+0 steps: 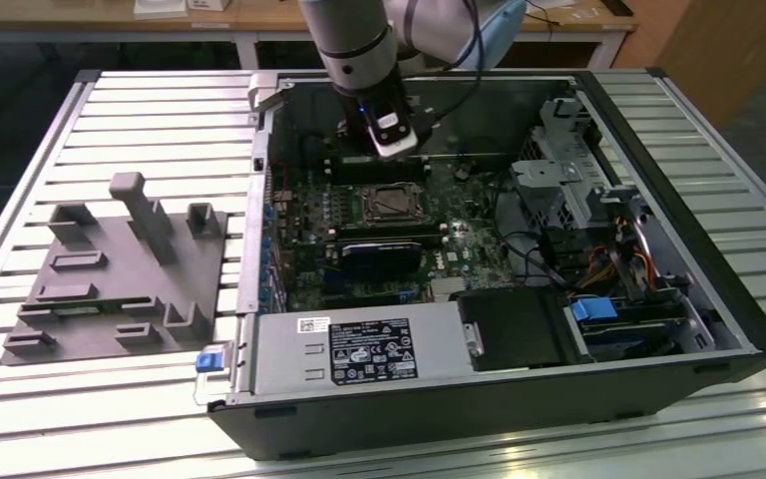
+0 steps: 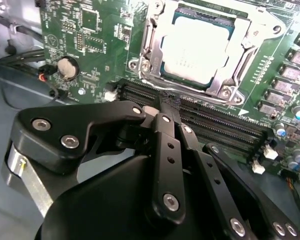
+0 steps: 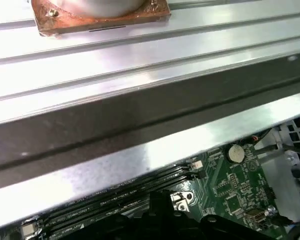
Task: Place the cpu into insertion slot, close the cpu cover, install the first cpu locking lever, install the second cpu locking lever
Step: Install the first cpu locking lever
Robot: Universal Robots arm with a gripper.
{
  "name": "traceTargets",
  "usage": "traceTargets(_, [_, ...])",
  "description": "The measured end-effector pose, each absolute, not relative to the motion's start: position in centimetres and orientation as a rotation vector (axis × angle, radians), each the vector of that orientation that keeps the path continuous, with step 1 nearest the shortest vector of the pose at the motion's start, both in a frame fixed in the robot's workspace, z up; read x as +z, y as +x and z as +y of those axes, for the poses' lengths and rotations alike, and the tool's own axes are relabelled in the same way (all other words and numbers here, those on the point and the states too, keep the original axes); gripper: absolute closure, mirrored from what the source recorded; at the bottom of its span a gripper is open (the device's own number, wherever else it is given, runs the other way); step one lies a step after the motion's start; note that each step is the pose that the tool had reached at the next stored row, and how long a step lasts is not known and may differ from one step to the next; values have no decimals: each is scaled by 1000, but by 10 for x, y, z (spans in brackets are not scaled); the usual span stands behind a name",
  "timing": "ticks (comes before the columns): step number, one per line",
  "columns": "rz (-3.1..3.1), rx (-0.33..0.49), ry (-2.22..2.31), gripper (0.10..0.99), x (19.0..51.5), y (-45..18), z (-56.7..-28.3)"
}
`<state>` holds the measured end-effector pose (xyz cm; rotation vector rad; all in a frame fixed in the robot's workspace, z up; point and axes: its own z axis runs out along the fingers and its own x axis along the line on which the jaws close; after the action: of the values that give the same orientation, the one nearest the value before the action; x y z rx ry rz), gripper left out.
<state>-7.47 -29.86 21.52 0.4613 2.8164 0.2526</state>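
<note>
Pale wooden desks (image 1: 263,15) line the back of the room, and in front of them stands a table (image 1: 157,110) of long ribbed aluminium slats with a dull shine. On it lies an open black computer case (image 1: 490,409), its side panel off. On the exterior view's left of the case sits a matte grey moulded fixture (image 1: 117,269) with upright pegs and recesses. A grey metal box at the near edge of the case carries a black label (image 1: 370,351) with white print too small to read, with a small white sticker beside it. A grey jointed arm (image 1: 350,40) reaches steeply down from above into the case. Its gripper (image 1: 394,140) hangs over the far part of the green motherboard (image 2: 85,30), near the insertion slot (image 1: 368,205) but apart from it. In the second wrist view the gripper (image 2: 151,107) shows black bolted linkage bars drawn together at the tip, clenched. Just past it run long black memory slots (image 2: 210,117). Beyond those the cpu (image 2: 195,50), a smooth pale silver square, lies flat in the socket. The cpu cover (image 2: 225,82), a bright metal frame, lies down around the chip's edges. A round silver coin battery (image 2: 67,67) sits on the board to one side.
</note>
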Motion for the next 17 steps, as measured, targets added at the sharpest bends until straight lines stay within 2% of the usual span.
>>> traceTargets(8, [2816, 250, 461, 984, 219, -75, -299])
traceTargets(17, [2917, 204, 483, 984, 218, -67, -299])
